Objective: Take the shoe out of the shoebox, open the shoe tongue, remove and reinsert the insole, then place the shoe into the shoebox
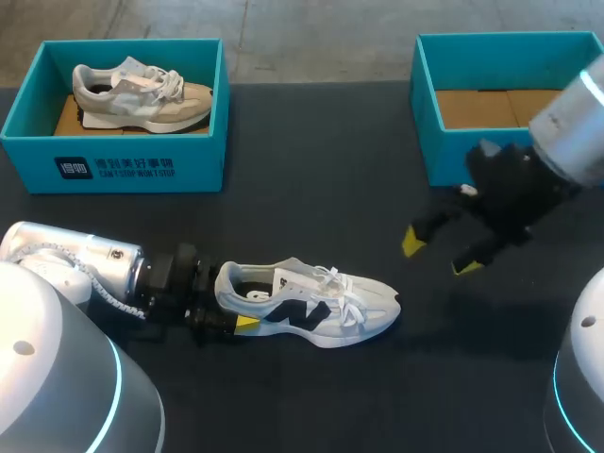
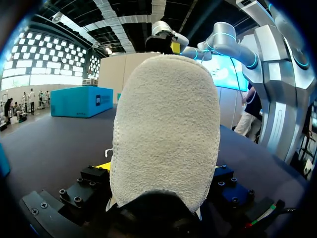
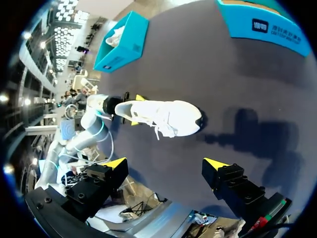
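A white shoe (image 1: 311, 307) with a dark side mark lies on its sole on the black table, toe to the right. My left gripper (image 1: 234, 302) has the shoe's heel between its fingers; one yellow fingertip (image 1: 247, 323) presses the near side. In the left wrist view the heel (image 2: 166, 129) fills the gap between the fingers of the gripper (image 2: 163, 173). My right gripper (image 1: 440, 253) hangs open and empty above the table, right of the toe. From the right wrist view the shoe (image 3: 158, 115) lies ahead of that gripper (image 3: 166, 163).
A teal shoebox (image 1: 113, 165) at the back left holds a beige shoe (image 1: 142, 94). A second teal shoebox (image 1: 453, 156) stands at the back right, with only its cardboard floor showing, partly hidden by my right arm.
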Robot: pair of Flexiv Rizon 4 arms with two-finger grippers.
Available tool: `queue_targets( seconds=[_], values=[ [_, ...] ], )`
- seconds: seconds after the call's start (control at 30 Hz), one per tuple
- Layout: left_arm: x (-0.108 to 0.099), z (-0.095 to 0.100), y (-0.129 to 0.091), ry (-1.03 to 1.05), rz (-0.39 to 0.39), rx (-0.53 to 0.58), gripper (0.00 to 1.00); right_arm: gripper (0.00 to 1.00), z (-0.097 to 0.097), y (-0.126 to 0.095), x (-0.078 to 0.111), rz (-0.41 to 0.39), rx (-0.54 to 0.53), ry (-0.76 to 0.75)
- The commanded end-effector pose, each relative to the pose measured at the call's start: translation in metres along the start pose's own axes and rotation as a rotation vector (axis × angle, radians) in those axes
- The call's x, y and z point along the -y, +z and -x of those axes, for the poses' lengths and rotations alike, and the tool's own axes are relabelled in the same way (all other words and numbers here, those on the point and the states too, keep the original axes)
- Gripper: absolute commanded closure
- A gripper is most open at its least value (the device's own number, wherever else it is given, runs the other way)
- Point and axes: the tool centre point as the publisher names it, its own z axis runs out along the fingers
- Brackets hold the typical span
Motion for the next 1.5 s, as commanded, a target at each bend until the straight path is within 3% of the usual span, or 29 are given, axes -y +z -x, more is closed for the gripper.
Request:
queue_targets(
  seconds=[0.03,0.23,0.33,0.83,1.07,1.5],
  values=[
    [-0.003,0.001,0.000,0.000,0.001,0.000,1.00,0.00,-0.024,0.010,-0.006,0.010,0.138,-0.003],
    [-0.003,0.001,0.000,0.000,0.001,0.000,1.00,0.00,-0.042,0.023,-0.010,0.030,0.222,0.001],
    [-0.003,0.001,0.000,0.000,0.001,0.000,1.00,0.00,-0.045,0.029,-0.012,0.055,0.276,0.083],
    [-0.003,0.001,0.000,0.000,0.001,0.000,1.00,0.00,-0.042,0.029,-0.012,0.060,0.242,0.092],
    [-0.003,0.001,0.000,0.000,0.001,0.000,1.00,0.00,-0.084,0.064,-0.032,0.038,0.547,0.092],
    [-0.003,0.001,0.000,0.000,0.001,0.000,1.00,0.00,-0.124,0.099,-0.044,0.076,0.693,0.035]
  ],
)
